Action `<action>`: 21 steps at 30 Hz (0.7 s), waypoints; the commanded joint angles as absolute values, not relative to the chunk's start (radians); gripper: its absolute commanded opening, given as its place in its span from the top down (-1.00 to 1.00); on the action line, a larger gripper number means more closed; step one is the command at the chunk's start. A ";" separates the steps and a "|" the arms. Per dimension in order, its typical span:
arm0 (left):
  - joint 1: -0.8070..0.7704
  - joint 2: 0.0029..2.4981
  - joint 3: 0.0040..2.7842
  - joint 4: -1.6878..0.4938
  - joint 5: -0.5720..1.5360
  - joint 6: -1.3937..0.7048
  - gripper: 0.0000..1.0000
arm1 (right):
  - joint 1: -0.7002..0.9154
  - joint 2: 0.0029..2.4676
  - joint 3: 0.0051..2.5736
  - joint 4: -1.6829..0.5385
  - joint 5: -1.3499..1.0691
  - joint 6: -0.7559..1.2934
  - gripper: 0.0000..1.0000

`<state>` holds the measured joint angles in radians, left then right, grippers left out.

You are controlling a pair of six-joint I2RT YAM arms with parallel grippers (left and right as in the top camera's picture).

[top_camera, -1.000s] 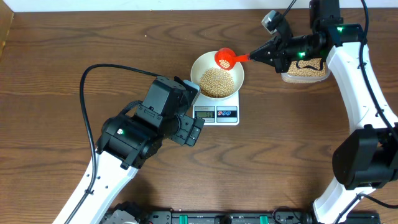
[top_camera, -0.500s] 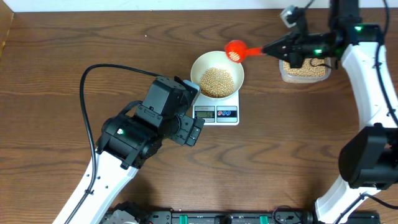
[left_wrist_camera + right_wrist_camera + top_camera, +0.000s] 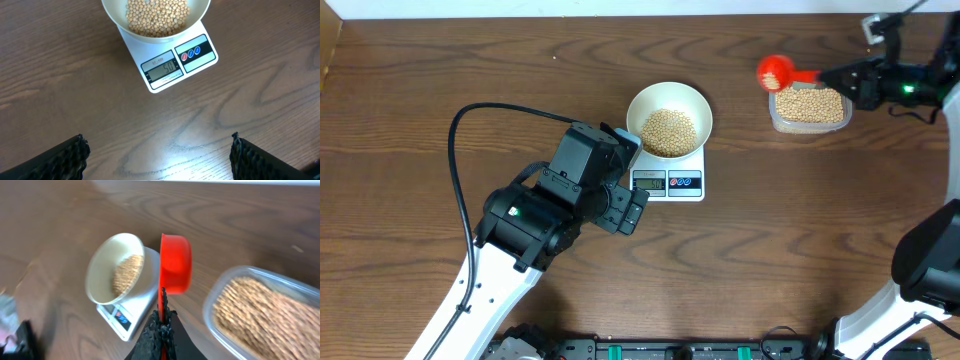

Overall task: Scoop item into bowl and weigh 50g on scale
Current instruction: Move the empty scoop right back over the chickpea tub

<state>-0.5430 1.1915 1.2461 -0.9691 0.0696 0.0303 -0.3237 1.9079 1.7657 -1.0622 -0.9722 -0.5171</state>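
Observation:
The cream bowl (image 3: pixel 642 99) stands on the white scale (image 3: pixel 668 184) and holds a heap of tan beans (image 3: pixel 668 131). In the left wrist view the bowl (image 3: pixel 116 18) sits at the top and the scale's display (image 3: pixel 162 70) seems to read 50. My right gripper (image 3: pixel 832 75) is shut on the handle of a red scoop (image 3: pixel 776 72), which hangs over the left edge of the clear tub (image 3: pixel 808 124). The right wrist view shows the scoop (image 3: pixel 175 269) turned on its side ahead of the right gripper (image 3: pixel 161 329). My left gripper (image 3: pixel 159 160) is open above bare wood, just short of the scale.
The clear plastic tub (image 3: pixel 212 311) at the back right is filled with more beans (image 3: pixel 809 104). The left arm's body (image 3: pixel 535 215) and its black cable (image 3: pixel 470 150) cover the table left of the scale. The table's far edge runs along the top.
My right gripper has carried the red scoop away from above the bowl, rightwards, to the tub's left edge. The left arm has stayed still.

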 commanded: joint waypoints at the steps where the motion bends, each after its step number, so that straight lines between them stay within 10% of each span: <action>1: -0.537 1.197 1.271 -0.971 0.071 0.037 -0.84 | -0.333 1.863 1.765 -1.063 -0.854 -0.422 0.97; 21: -0.537 1.197 1.271 -0.971 0.071 0.037 -0.84 | -0.066 1.746 1.765 -1.037 -0.054 -0.213 0.98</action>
<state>-0.5430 1.1915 1.2461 -0.9691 0.0696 0.0303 -0.1127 1.7615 1.7657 -1.0283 -0.2741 -0.2348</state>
